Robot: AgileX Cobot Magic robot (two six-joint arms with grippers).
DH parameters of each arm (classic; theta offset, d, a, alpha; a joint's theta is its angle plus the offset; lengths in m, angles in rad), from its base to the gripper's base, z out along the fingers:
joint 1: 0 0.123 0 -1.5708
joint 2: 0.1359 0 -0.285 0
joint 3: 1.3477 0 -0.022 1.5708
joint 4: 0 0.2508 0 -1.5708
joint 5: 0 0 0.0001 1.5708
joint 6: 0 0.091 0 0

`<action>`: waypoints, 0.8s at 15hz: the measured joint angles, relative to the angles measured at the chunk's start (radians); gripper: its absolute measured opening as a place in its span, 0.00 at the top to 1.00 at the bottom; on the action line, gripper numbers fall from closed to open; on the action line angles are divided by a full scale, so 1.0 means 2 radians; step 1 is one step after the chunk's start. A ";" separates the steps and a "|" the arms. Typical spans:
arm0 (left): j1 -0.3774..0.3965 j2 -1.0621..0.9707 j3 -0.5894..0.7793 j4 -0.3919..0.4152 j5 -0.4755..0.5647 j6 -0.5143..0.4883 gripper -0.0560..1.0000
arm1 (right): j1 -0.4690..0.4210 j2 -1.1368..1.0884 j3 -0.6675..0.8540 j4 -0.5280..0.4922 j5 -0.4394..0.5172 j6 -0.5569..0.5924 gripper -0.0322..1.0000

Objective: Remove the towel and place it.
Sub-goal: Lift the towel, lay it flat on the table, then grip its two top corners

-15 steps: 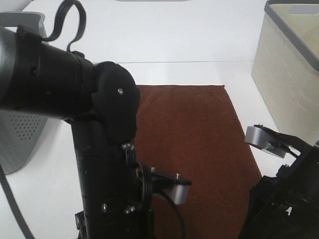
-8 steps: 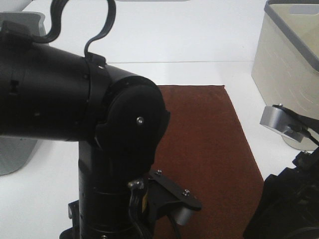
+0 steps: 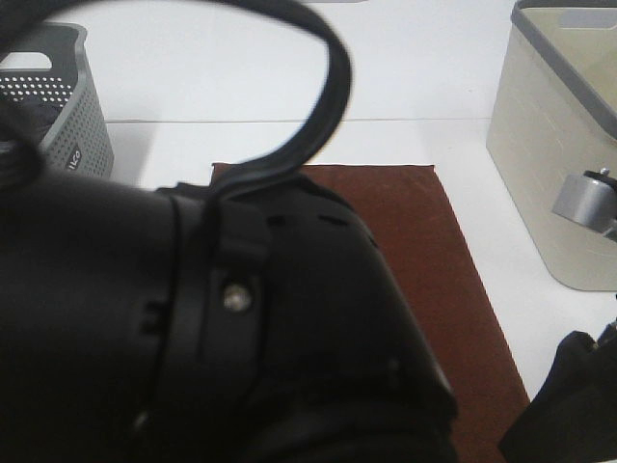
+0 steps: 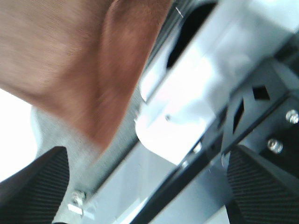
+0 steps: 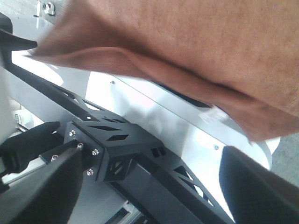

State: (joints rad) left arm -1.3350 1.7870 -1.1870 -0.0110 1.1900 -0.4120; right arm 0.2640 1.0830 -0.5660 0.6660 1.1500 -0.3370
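Closest in, the black left arm (image 3: 193,328), swallowing most of the high view, and the right arm (image 3: 569,405) at the near right corner. From the wrists: left gripper (image 4: 147,186) spread wide, ribbed pads (image 4: 35,186) far apart with nothing between; right gripper (image 5: 149,186) spread just as wide, equally empty. Just past both, the towel (image 3: 424,251), touched by neither. Seems to hang its near hem a little over the table's front edge, sagging in a soft fold there, with a small white tag (image 5: 212,114) at the corner on the right gripper's side. Beyond the hem, lies flat and fully spread on the white table (image 3: 164,145), long side running away from the arms. Looks plush, limp and light: likely to droop, fold and swing once lifted, to drag on the table by its pile, hardly to slip from ribbed pads, and to take no harm from a firm pinch. Being long, probably needs both grippers. Best taken at the two near corners, one each, biting well in from the hem to catch the full thickness rather than the pile alone; otherwise apt to trail or bunch. Farther off, a beige basket (image 3: 549,164) just right of the towel's far half, apart from it, and a grey basket (image 3: 58,106) at the far left, well apart.
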 joint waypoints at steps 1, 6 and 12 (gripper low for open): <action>-0.016 -0.013 0.000 0.027 -0.004 -0.035 0.15 | 0.000 -0.009 0.000 0.000 0.003 0.000 0.22; -0.039 -0.060 -0.001 0.068 -0.024 -0.136 0.15 | 0.000 -0.053 0.000 0.000 0.020 0.000 0.22; -0.027 -0.059 -0.001 0.076 -0.010 -0.143 0.15 | 0.000 -0.067 -0.003 -0.002 0.022 0.013 0.22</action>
State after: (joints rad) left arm -1.3900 1.6680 -1.1900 0.1410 1.1710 -0.6980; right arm 0.2640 0.9480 -0.5720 0.6610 1.1940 -0.3110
